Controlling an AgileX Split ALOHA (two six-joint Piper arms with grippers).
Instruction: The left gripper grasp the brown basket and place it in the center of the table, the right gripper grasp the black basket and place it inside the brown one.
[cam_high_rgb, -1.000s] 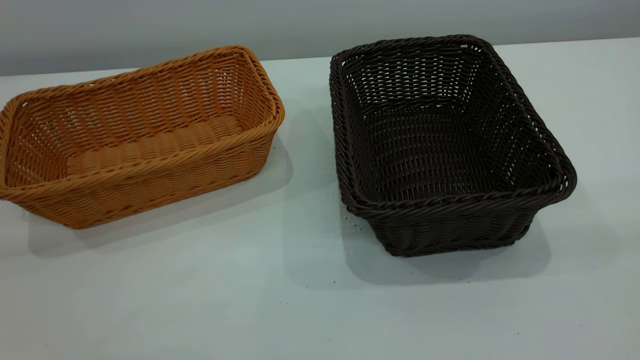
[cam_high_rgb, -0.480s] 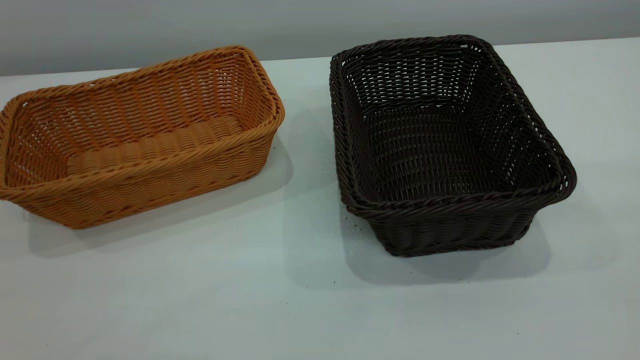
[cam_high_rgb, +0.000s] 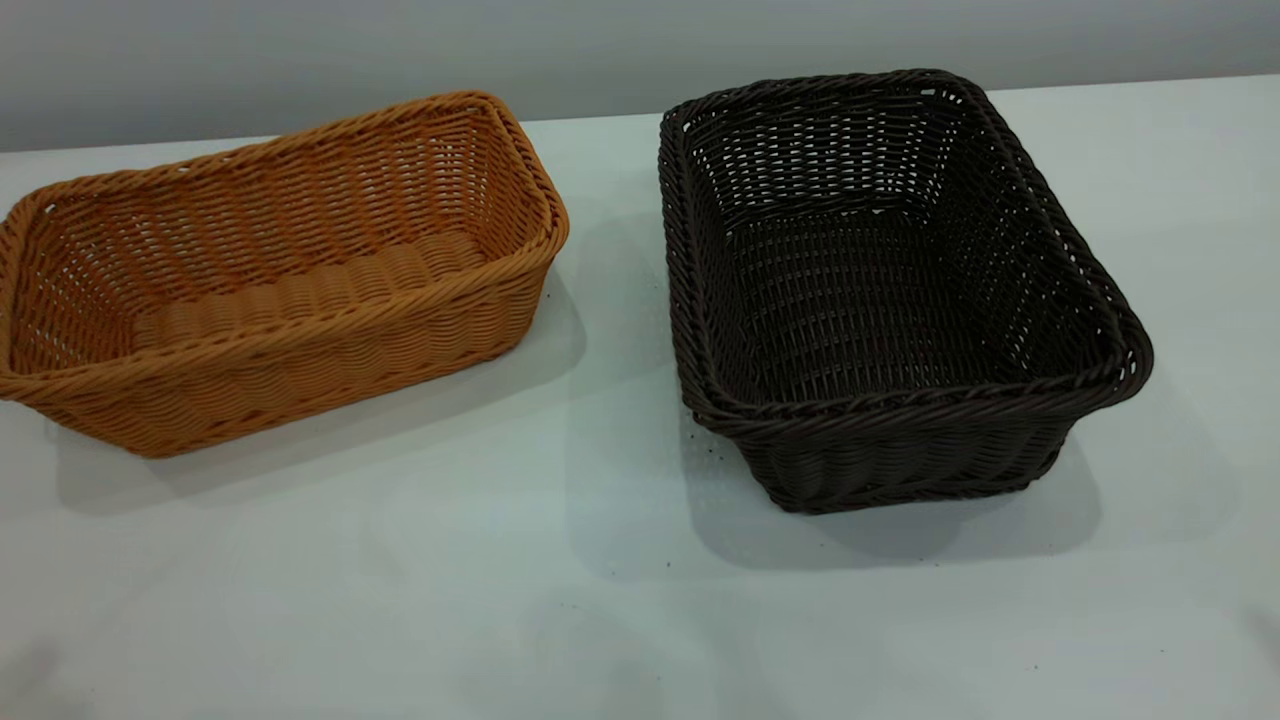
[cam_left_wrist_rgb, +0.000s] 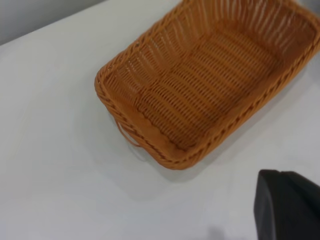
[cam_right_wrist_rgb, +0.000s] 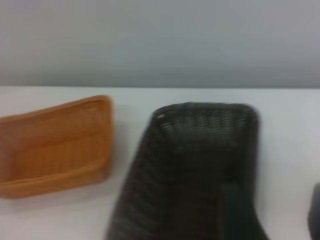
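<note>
The brown basket (cam_high_rgb: 280, 270) stands on the white table (cam_high_rgb: 600, 620) at the left, empty and upright. The black basket (cam_high_rgb: 890, 290) stands to its right, empty, with a gap between the two. Neither gripper shows in the exterior view. In the left wrist view the brown basket (cam_left_wrist_rgb: 210, 75) lies ahead, and a black part of my left gripper (cam_left_wrist_rgb: 287, 207) hovers over bare table, apart from it. In the right wrist view my right gripper (cam_right_wrist_rgb: 280, 215) is open and still short of the black basket (cam_right_wrist_rgb: 190, 170), with nothing held. The brown basket (cam_right_wrist_rgb: 55, 145) shows beside it.
A grey wall (cam_high_rgb: 600, 50) runs behind the table's far edge. Bare tabletop lies in front of both baskets, with a few tiny dark specks (cam_high_rgb: 712, 455) near the black basket.
Both baskets stay where they were. A faint shadow has come in at the table's front right edge in the exterior view.
</note>
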